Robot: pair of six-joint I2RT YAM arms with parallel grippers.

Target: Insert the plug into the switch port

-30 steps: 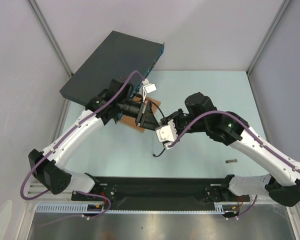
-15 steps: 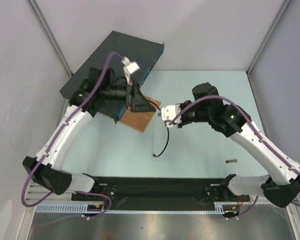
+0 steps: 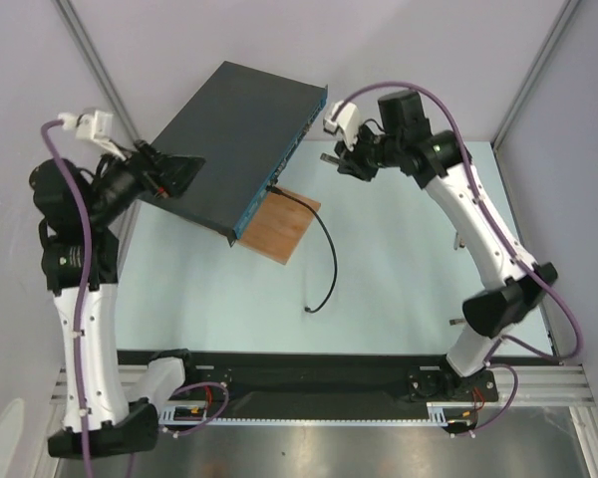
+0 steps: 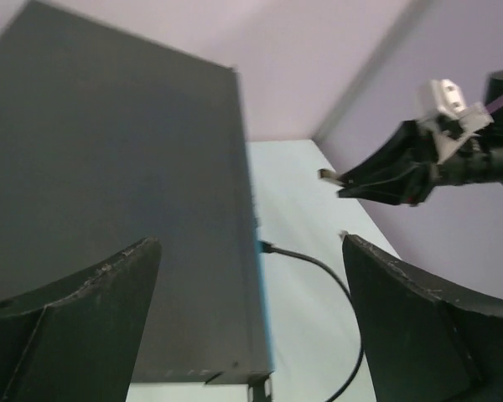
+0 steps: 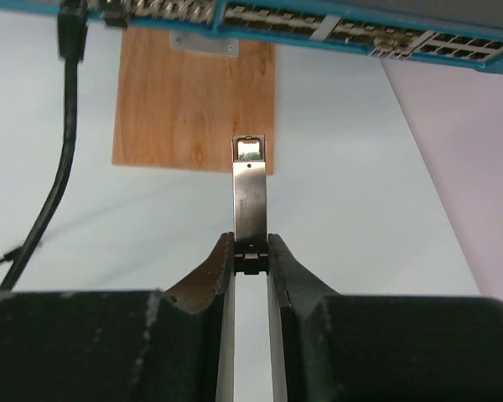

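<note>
Black cable (image 3: 333, 261), wooden board (image 3: 284, 229) by switch (image 3: 234, 129)

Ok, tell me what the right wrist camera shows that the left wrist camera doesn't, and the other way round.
Only the right wrist view: the row of sockets on the blue front face, and the wooden board. Only the left wrist view: the left gripper, open and empty. Both: the dark top of the switch, the black cable plugged into the switch, the table, and the metal plug pinched in the right gripper.
</note>
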